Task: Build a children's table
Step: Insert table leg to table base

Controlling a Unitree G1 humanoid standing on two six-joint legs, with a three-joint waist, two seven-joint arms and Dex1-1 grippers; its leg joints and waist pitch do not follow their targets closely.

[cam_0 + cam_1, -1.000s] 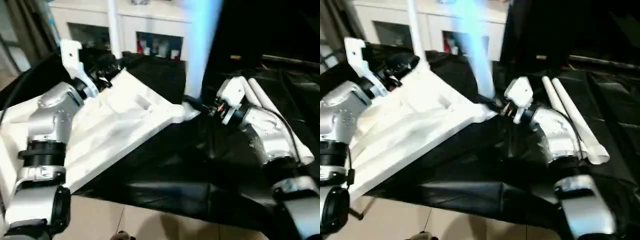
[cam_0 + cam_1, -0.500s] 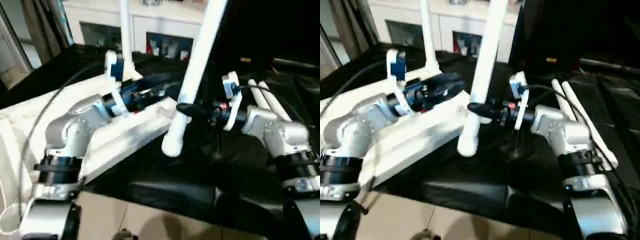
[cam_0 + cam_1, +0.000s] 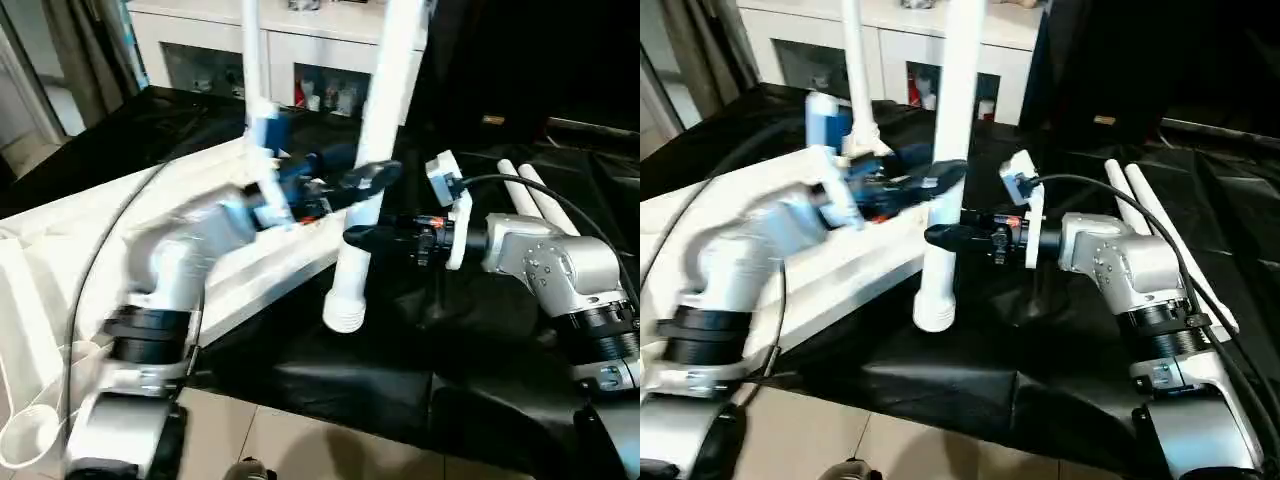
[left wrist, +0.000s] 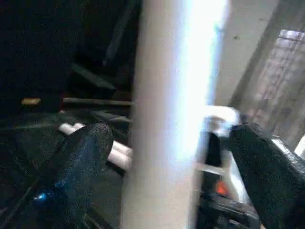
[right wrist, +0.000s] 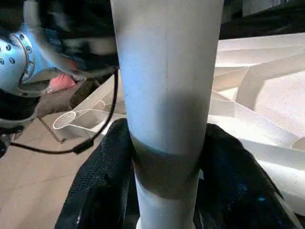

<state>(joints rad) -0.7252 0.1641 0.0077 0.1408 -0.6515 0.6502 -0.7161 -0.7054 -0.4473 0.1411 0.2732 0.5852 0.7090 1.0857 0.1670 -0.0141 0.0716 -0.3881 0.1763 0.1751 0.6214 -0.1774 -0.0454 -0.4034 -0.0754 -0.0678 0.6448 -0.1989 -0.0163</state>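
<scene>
Nearest you, the leg now stands almost upright, threaded end down over the black-covered bench, long axis running up out of frame with a slight lean. A second ago it was a blur higher up; half a second ago it was more tilted. Your right pincer is clamped on its lower part, fingers hugging both sides in the right wrist view. Your left pincer has swung off the tabletop and across to the leg, jaws spread wide either side of it, not touching. That looks like a two-handed steady before seating. The tabletop lies underside-up at left, one leg already standing in it. Two spare legs lie beyond on the right.
</scene>
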